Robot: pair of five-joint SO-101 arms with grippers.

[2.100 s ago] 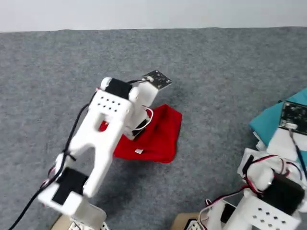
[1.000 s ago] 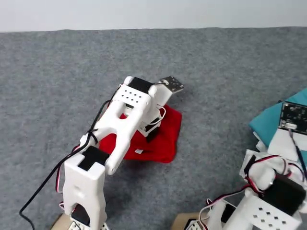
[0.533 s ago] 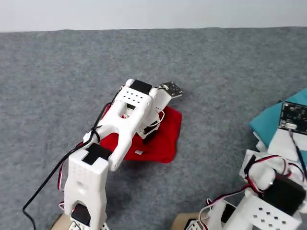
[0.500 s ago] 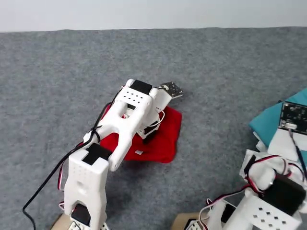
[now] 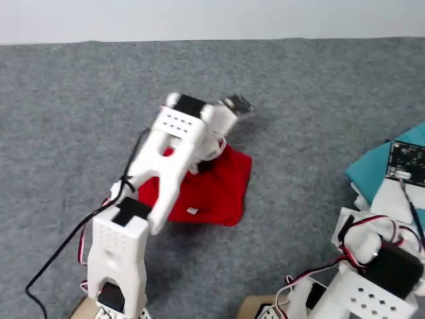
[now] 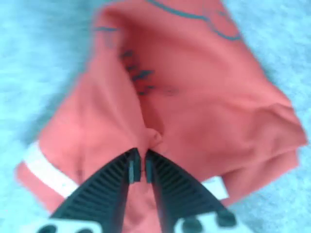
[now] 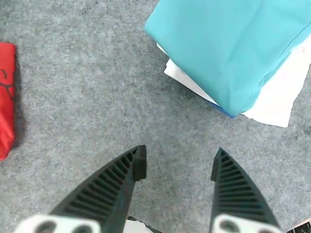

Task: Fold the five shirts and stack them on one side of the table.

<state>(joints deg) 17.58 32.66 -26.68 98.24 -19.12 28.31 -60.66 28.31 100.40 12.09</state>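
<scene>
Lowered over the last second, my left tool pinches narrow on a pucker of the red shirt, which lies on the desk beneath it; a fold looks under way.

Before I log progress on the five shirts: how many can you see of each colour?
Red shirt: 1
Teal shirt: 1
White shirt: 1
Blue edge: 1, only a sliver showing
Total: 4 visible; more may lie hidden underneath.
</scene>
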